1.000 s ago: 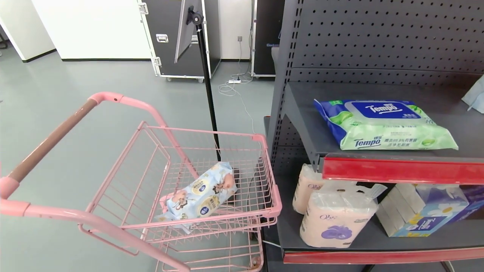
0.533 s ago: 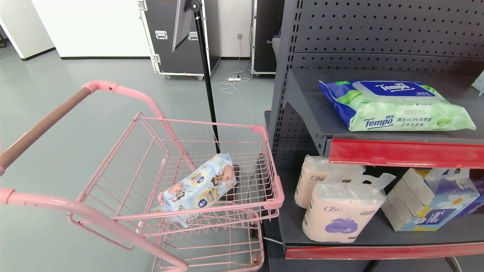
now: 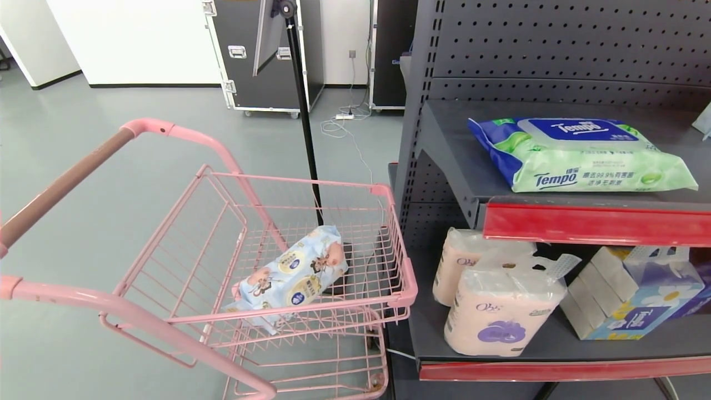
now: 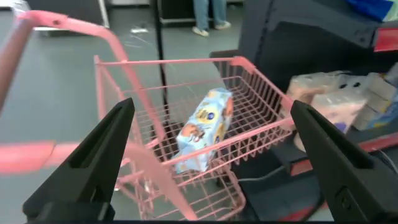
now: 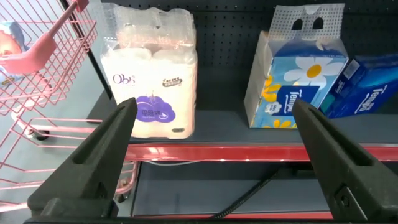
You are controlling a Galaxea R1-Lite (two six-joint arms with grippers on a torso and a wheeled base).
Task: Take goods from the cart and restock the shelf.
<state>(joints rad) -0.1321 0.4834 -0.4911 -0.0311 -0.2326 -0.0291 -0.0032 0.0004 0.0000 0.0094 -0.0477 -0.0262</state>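
Cart [image 3: 401,289] stands just beside the shelf [image 3: 594,225], with 1 blue pack [image 3: 291,275] lying tilted in its basket. Left gripper [image 4: 211,102] faces the cart from above, jaws spread wide and empty. Right gripper [image 5: 214,101] faces the lower shelf board, jaws spread wide too, before the rolls [image 5: 149,74] and tissue boxes [image 5: 298,81]. A green pack [image 3: 577,155] lies flat on the upper board.
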